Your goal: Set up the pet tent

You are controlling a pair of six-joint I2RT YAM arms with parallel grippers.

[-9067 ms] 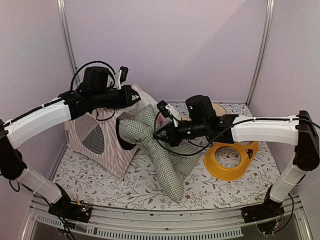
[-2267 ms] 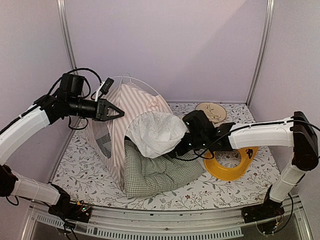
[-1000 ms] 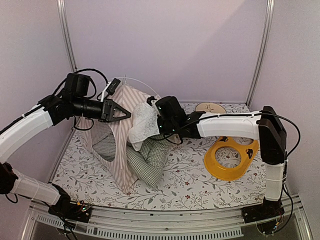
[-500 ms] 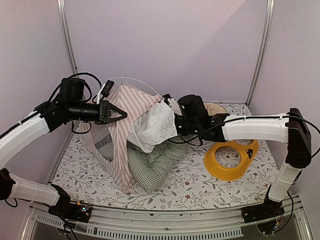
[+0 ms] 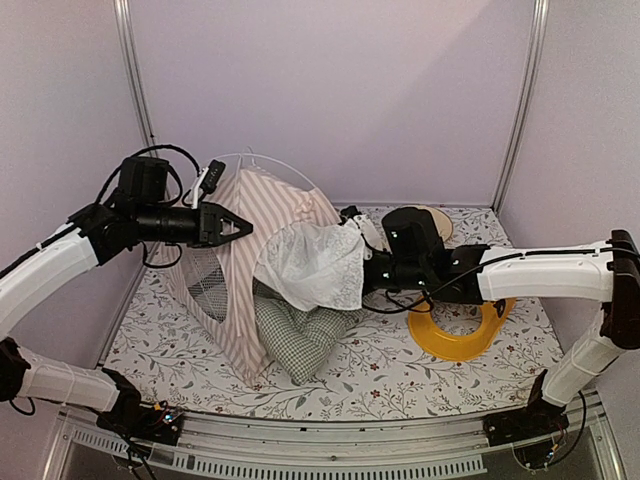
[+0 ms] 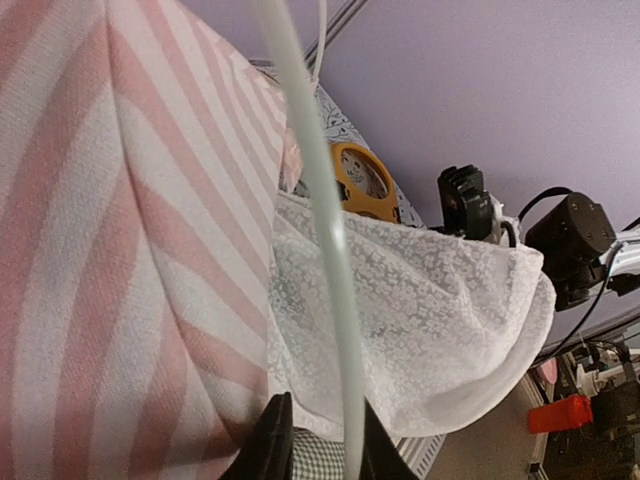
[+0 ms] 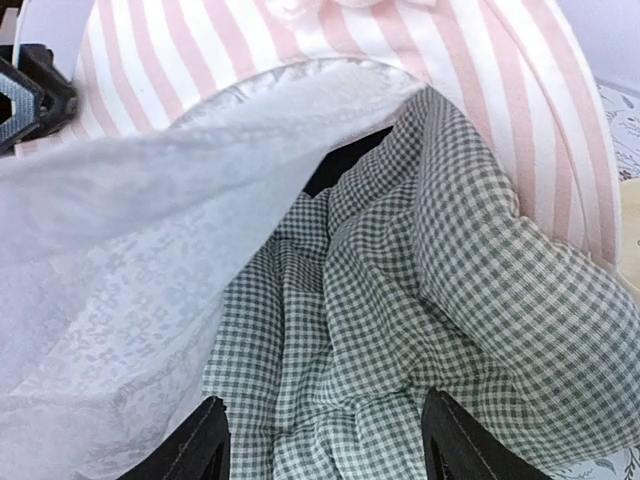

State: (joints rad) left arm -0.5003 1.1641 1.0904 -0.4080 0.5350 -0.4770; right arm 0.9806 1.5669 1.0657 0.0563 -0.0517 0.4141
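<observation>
From above, the desk (image 5: 400,385) is covered with a white cloth printed with small twigs and flowers. Plain lilac walls (image 5: 330,90) close it in on three sides, with thin metal posts (image 5: 135,70) in the back corners. The pet tent (image 5: 275,205) stands upright on the left half of the desk, near the back wall, with a dark mesh window (image 5: 205,295) on its side. Its white door flap (image 5: 315,265) is lifted to the right. A green checked cushion (image 5: 300,340) lies half inside the doorway. A yellow ring (image 5: 455,335) lies flat on the right, and its small dark print is too small to read. A round pale disc (image 5: 438,218) lies behind it. The left gripper (image 5: 243,226) is at the top left of the tent. The right gripper (image 5: 368,268) is at the edge of the flap.

In the left wrist view, a thin white pole (image 6: 320,220) runs between the dark fingers (image 6: 272,445). They stand a little apart, and the pole is against one of them only.

In the right wrist view, the fingers (image 7: 205,440) are wide apart and hold nothing; the cushion fills the doorway beyond them.
</observation>
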